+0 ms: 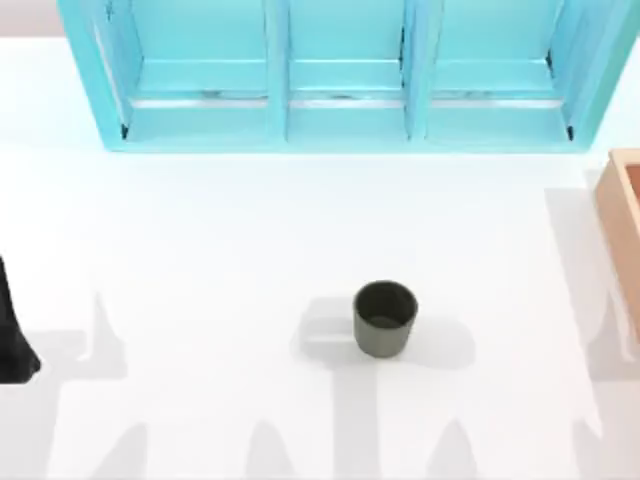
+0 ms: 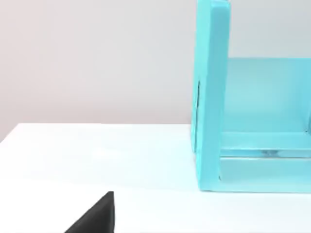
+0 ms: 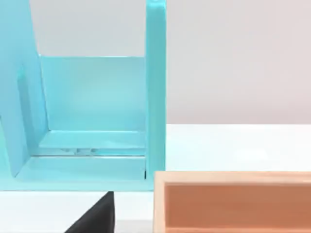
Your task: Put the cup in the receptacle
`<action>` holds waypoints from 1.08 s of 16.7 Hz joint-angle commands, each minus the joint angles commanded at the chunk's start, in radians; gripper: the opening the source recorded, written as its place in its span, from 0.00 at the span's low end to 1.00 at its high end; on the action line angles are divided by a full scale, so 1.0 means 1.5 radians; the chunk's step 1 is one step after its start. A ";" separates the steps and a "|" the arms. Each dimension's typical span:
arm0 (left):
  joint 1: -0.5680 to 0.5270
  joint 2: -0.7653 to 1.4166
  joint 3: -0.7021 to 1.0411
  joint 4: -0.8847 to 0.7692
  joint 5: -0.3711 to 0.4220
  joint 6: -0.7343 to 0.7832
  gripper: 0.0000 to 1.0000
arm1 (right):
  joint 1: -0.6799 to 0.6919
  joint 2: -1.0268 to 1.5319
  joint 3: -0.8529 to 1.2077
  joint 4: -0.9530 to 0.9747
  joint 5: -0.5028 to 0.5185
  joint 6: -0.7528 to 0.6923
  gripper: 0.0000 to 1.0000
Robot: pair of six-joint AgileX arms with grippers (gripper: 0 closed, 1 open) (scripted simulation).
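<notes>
**Cup sitting alone mid-table, both arms parked at the edges**

So here's the scene from the top view. The cup (image 1: 385, 318) is standing upright on the white table (image 1: 250, 230), a bit toward 5 o'clock from the table's middle, mouth up, nothing inside that I can see. Nothing is touching it.

Up at 12 o'clock there's a big turquoise shelf unit (image 1: 345, 75) running along the far edge, split into three open compartments side by side. Over at 3 o'clock, right at the table's edge, you can catch part of a tan wooden box (image 1: 622, 225) with an open top; it's well apart from the cup. In the right wrist view that same box sits just beside the end of the shelf unit.

The left arm (image 1: 14, 335) is a dark shape poking in at 9 o'clock, well away from the cup. A dark wedge of the left gripper (image 2: 95, 217) shows in the left wrist view, and a matching wedge of the right gripper (image 3: 95, 216) in the right wrist view. Honestly I can't tell whether either set of fingers is apart or together, since too little of them shows.
</notes>
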 joint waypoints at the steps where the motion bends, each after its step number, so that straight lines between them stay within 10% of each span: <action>1: 0.000 0.000 0.000 0.000 0.000 0.000 1.00 | 0.000 0.000 0.000 0.000 0.000 0.000 1.00; 8: 0.000 0.000 0.000 0.000 0.000 0.000 1.00 | 0.089 0.140 0.126 -0.093 0.004 0.069 1.00; 18: 0.000 0.000 0.000 0.000 0.000 0.000 1.00 | 0.344 0.716 0.654 -0.463 0.015 0.298 1.00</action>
